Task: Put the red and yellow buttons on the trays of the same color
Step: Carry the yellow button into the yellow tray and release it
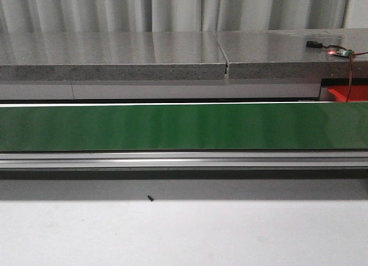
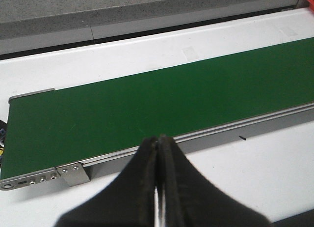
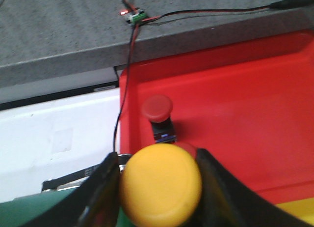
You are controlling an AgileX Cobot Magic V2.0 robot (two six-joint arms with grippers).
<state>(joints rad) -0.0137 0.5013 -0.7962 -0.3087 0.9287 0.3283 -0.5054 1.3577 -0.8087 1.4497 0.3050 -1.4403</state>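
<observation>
— How's the light?
— Bright, even, from overhead; soft sheen streaks the green belt (image 1: 184, 126), and a dark shadow band runs beneath its rail.
— Focus?
— The front view is sharp. In the right wrist view the yellow button (image 3: 161, 185) at six o'clock is blurred.

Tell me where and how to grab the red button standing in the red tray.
Take the red button by the dark body under its round cap, coming from above with the fingers on either side. It stands upright on the red tray, and the cap is wider than the body, so it would catch on the fingers. The right end effector is shut on the yellow button, so that must be set down first.
</observation>
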